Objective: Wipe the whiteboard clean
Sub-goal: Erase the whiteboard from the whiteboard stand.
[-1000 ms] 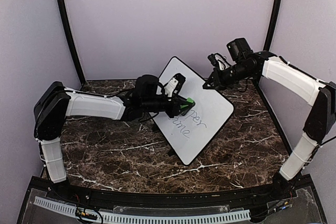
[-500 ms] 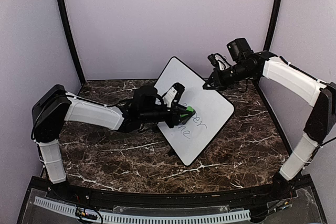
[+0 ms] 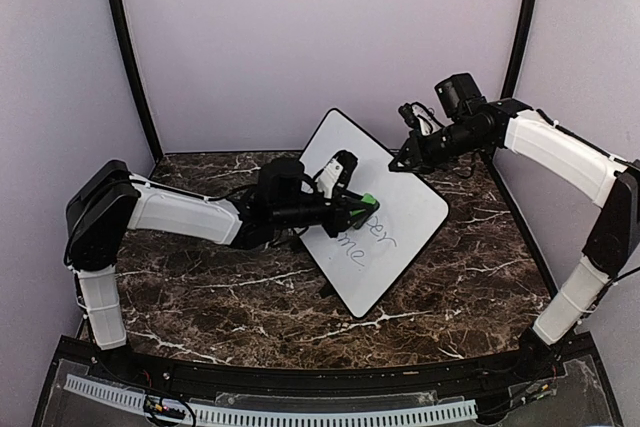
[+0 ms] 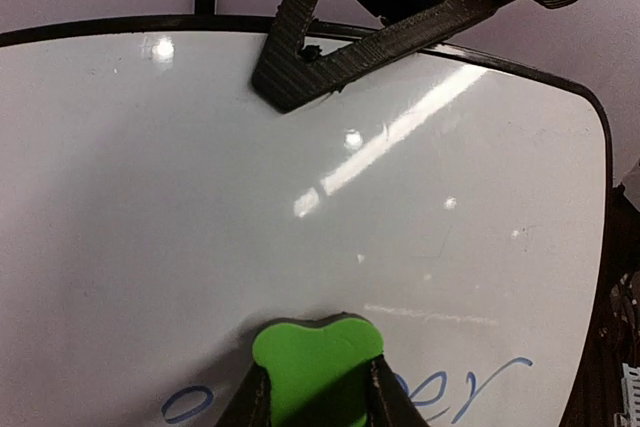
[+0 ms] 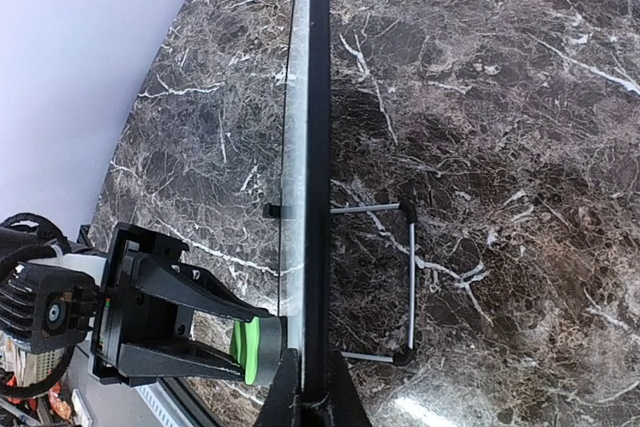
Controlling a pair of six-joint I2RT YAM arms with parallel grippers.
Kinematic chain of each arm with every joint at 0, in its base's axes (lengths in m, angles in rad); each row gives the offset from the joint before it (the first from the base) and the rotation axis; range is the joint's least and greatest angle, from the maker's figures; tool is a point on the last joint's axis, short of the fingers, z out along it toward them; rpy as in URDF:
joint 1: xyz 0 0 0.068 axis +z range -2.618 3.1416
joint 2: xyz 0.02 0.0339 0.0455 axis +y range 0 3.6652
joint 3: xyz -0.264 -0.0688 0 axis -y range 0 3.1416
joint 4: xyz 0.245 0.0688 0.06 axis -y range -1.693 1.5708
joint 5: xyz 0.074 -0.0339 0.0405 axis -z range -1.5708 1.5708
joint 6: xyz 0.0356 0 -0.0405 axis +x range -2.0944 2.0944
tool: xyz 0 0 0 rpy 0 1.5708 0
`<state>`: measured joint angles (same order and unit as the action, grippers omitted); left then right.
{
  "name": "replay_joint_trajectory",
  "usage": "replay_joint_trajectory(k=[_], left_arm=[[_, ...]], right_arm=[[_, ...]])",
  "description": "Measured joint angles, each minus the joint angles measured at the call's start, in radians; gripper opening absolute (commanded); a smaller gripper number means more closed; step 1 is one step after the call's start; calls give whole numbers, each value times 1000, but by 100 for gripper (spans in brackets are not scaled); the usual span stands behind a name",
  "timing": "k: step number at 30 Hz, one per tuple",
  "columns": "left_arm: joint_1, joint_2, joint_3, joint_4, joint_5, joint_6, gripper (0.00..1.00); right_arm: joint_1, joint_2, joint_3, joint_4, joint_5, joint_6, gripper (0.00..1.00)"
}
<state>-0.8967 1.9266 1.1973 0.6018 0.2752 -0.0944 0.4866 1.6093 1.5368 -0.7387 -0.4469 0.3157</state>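
The whiteboard (image 3: 405,217) stands tilted on the marble table, with blue handwritten words (image 3: 367,234) on its lower half. My left gripper (image 3: 360,203) is shut on a green eraser (image 3: 369,198), whose pad presses flat against the board just above the writing. In the left wrist view the eraser (image 4: 315,352) sits between the two fingers, with the blue letters (image 4: 470,392) beside it. My right gripper (image 3: 401,160) is shut on the whiteboard's upper edge. In the right wrist view its jaws pinch the black frame (image 5: 318,147).
A thin wire stand (image 5: 410,287) props the board from behind. Small black feet (image 3: 325,290) rest on the dark marble table (image 3: 200,287). Lilac walls and two black posts (image 3: 130,57) close in the back and sides.
The left gripper slid the eraser a little down the board, then back up and to the right. The right gripper kept its hold on the board's edge.
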Motion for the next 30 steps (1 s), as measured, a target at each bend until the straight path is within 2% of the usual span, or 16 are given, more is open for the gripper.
replay_joint_trajectory(k=[4, 12, 16, 30], left_arm=[[13, 1, 0, 4, 9, 0, 0], [61, -6, -148, 126, 16, -31, 0], [68, -6, -162, 141, 17, -41, 0], [89, 36, 10, 33, 31, -26, 0]], right_arm=[[0, 1, 0, 3, -4, 0, 0], [3, 1, 0, 3, -2, 1, 0], [3, 1, 0, 3, -2, 1, 0], [-1, 1, 0, 2, 13, 9, 0]])
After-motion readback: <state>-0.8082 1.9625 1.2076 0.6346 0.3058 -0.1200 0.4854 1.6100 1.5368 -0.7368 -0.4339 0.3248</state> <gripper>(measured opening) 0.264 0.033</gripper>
